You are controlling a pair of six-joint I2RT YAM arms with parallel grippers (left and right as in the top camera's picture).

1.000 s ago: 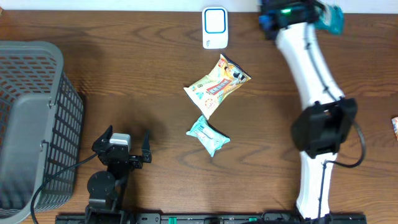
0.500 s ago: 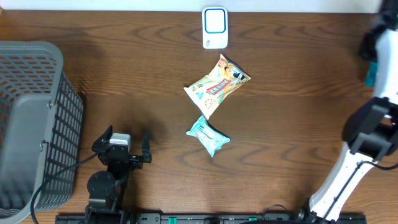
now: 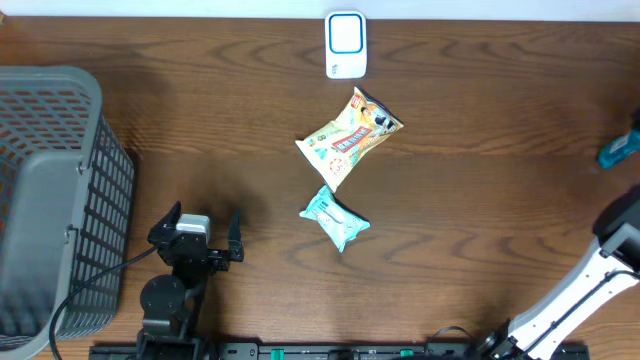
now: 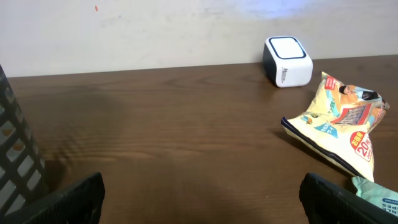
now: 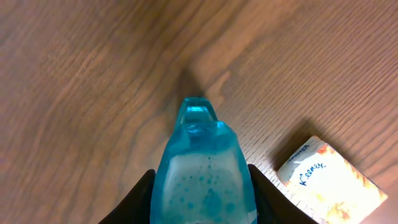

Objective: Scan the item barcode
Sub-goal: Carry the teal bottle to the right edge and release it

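At the left edge the grey basket [image 3: 105,220] is standing on the brown table [image 3: 200,120], and just beside it, near the front, the left gripper [image 3: 200,222] is waiting with its two fingers spread wide and nothing between them. In the middle a yellow snack bag [image 3: 348,137] is lying flat, and a small teal packet [image 3: 336,218] is lying near it on the front side, the two touching each other. The white scanner [image 3: 346,45] is sitting at the back edge, behind the snack bag. Far to the right the right arm [image 3: 600,270] is reaching along the table edge, and the right gripper [image 5: 202,199] is pinching a blue bottle [image 5: 200,155] between its dark fingers [image 5: 142,199] (bubbles are showing through the clear plastic). The bottle is staying at the far right side, well apart from the scanner. Near its right side a tissue pack [image 5: 329,180] with the word Kleenex is lying on the wood.
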